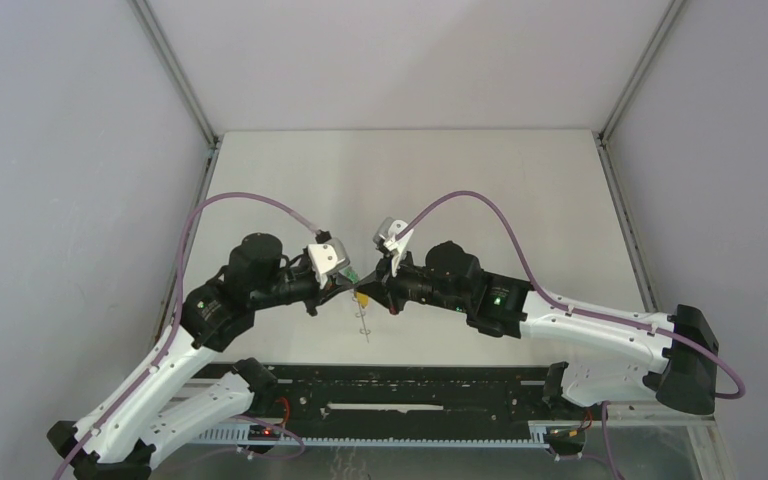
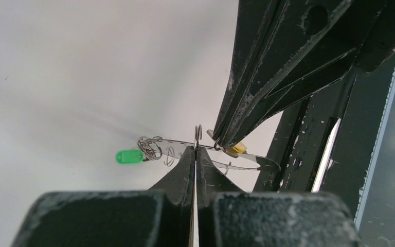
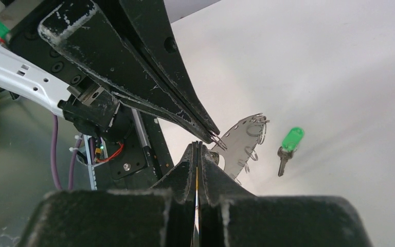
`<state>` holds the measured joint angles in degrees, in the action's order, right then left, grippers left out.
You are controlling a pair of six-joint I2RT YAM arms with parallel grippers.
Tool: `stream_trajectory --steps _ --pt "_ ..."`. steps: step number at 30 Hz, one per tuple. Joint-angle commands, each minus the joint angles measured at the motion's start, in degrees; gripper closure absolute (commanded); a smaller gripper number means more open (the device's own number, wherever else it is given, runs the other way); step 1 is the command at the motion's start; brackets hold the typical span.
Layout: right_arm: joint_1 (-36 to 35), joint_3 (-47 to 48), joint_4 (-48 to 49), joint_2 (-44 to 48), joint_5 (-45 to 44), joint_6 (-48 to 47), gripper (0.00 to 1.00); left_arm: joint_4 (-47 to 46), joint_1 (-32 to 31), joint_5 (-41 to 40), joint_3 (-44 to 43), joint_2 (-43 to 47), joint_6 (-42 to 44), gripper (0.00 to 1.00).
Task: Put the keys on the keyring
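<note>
Keyring (image 3: 240, 140), yellow key (image 2: 238, 148) half hidden

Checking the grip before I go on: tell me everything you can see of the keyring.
The keyring is a thin, flat grey plate, metal-looking, with small wire loops along its rim. It appears raised off the table. The shut left hand pinches one loop; the shut right hand, holding the yellow key, meets its rim. The green key is at its far end.
</note>
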<state>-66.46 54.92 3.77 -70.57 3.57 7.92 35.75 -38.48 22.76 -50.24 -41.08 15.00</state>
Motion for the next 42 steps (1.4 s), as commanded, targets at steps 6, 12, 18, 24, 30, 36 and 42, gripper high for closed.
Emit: stream_trajectory --steps 6,12,18,24,30,36,42 --pt "0.0 1.3 3.2 1.2 -1.5 0.6 1.00 -2.8 -0.8 0.1 1.1 0.4 -0.9 1.00" --pt "0.0 1.3 2.9 1.3 -2.2 0.7 1.00 -2.8 -0.9 0.0 1.0 0.3 -0.5 1.00" --pt "0.0 1.3 2.9 1.0 -3.6 1.4 1.00 -2.7 -1.1 -0.1 1.1 0.6 0.0 1.00" --pt "0.0 1.3 2.8 0.7 -3.6 1.8 1.00 -2.7 -1.5 0.3 0.7 0.8 -0.4 1.00" --pt "0.1 1.3 2.4 0.7 -5.9 2.1 1.00 -2.7 -1.7 0.5 0.8 1.0 0.1 1.00" --pt "0.3 1.3 1.8 0.2 -5.5 2.5 1.00 -3.0 -1.7 0.3 1.2 1.6 0.2 1.00" --pt "0.9 1.3 1.3 0.5 -5.3 3.5 1.00 -3.4 -1.7 0.3 1.5 2.0 0.2 1.00"
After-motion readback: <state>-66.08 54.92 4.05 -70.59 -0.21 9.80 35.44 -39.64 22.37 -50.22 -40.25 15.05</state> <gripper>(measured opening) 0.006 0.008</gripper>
